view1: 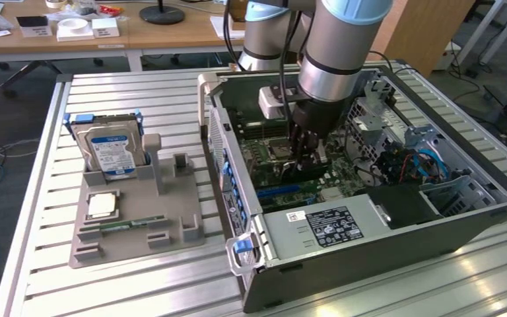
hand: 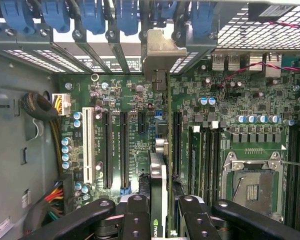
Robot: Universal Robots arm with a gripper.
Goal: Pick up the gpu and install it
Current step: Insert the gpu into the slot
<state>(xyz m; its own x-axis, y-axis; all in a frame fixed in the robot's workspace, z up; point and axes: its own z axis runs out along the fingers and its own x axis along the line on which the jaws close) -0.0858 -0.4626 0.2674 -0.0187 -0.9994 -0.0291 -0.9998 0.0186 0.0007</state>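
Observation:
My gripper (hand: 162,204) is shut on the gpu (hand: 159,165), a thin green card seen edge-on between the two black fingers (hand: 138,212). Its silvery bracket (hand: 160,50) reaches the rear slot openings of the computer case. The card stands upright over the motherboard (hand: 135,100), in line with the long expansion slots (hand: 106,150). I cannot tell whether its edge sits in a slot. In the exterior view my gripper (view1: 310,158) reaches down inside the open case (view1: 465,218), with the dark gpu (view1: 300,175) just under the fingers.
A grey holder (view1: 135,228) lies on the slatted table at the exterior view's left, carrying a silver hard drive (view1: 111,148), a square chip (view1: 102,205) and a slim memory stick (view1: 130,224). Inside the case are the power supply (view1: 329,224) and the processor socket (hand: 252,182).

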